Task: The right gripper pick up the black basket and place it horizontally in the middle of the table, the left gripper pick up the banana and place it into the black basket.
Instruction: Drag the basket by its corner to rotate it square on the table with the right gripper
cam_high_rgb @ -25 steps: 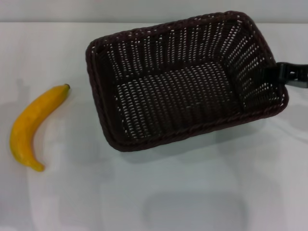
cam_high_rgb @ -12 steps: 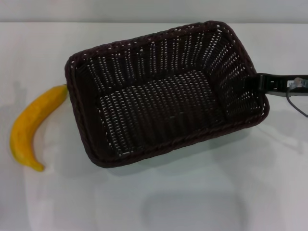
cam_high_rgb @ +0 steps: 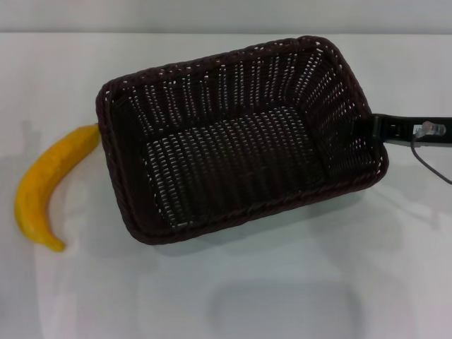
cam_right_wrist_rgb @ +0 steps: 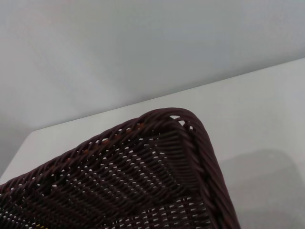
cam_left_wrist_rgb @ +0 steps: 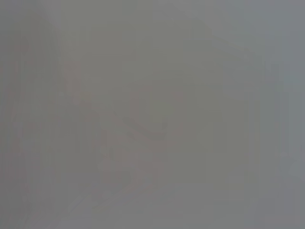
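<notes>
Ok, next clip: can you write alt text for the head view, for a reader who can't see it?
A large black basket sits skewed on a white table, with the right gripper at its right-hand rim. A yellow banana lies to the basket's left, its upper tip meeting or hidden by the basket's left rim. The left gripper is out of sight.

surface: glossy white flat table [cam_high_rgb: 282, 296] | middle, reaching toward the far edge: large dark brown-black rectangular woven wicker basket [cam_high_rgb: 233, 169], long side skewed to the table's edges, whether it rests fully on the surface cannot be told | left edge: curved unpeeled yellow banana [cam_high_rgb: 46, 187], stem end meeting the basket's left rim
</notes>
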You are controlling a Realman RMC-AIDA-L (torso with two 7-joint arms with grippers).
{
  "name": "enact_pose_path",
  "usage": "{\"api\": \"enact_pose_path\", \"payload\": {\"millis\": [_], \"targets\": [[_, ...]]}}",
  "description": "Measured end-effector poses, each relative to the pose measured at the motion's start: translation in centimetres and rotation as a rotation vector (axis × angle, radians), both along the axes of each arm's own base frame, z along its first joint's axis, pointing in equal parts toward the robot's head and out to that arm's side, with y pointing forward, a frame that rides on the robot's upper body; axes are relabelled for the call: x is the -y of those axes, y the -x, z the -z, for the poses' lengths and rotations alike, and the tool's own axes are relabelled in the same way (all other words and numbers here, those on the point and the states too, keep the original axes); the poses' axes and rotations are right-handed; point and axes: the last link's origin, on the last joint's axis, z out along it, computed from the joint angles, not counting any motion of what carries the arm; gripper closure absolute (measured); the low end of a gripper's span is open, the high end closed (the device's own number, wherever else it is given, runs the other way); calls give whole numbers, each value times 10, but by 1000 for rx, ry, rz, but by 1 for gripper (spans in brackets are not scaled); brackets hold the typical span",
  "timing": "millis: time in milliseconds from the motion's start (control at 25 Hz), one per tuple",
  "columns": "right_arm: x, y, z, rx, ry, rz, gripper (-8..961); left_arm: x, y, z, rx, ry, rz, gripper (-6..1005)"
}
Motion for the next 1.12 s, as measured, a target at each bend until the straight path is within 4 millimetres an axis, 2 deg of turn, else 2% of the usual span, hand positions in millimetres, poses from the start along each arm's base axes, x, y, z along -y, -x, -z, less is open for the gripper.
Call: {"api": "enact_pose_path", "payload": {"millis": [1120], "targets": [[-9, 3, 5, 21, -78, -21, 801, 2, 2, 3, -3, 10, -5, 109]]}}
